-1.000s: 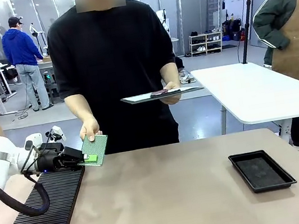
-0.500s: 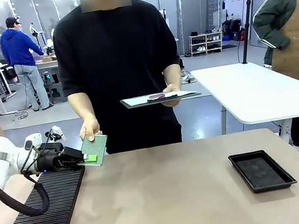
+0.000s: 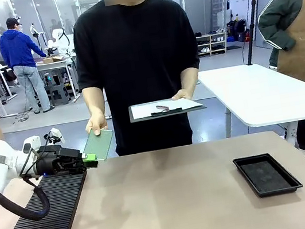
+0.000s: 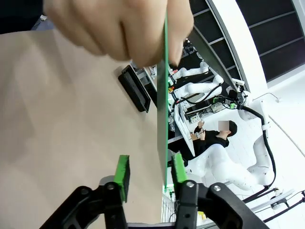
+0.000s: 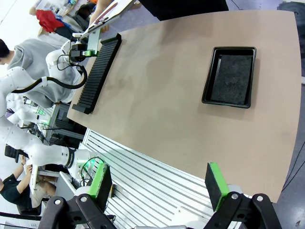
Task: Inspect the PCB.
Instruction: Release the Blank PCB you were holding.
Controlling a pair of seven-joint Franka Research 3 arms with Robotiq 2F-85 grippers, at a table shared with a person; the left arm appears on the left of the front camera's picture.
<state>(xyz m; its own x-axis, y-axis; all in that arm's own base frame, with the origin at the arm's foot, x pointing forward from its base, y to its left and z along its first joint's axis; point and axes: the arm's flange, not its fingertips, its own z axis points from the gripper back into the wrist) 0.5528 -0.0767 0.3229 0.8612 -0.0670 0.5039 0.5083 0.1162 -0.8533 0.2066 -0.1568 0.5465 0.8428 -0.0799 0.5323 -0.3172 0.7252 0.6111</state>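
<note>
Workshop, tan table [image 3: 184,202] — a person's hand [image 3: 96,124] is holding the PCB [image 3: 98,144] just above the left gripper [image 3: 89,157], whose jaws are standing parted, clamping nothing — handover seemingly done, inspection not yet.

text: none legible | PCB [image 3: 99,145]: no readable marking | clipboard paper [image 3: 168,106], far side: any writing too small to read

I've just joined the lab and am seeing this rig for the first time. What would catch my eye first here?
The person's hand holding the green PCB above the table's far left edge, its lower end between the open pads of the left gripper; the left wrist view shows it edge-on, nearer one pad. Then the clipboard in the person's other hand and the black tray on the table's right.
</note>
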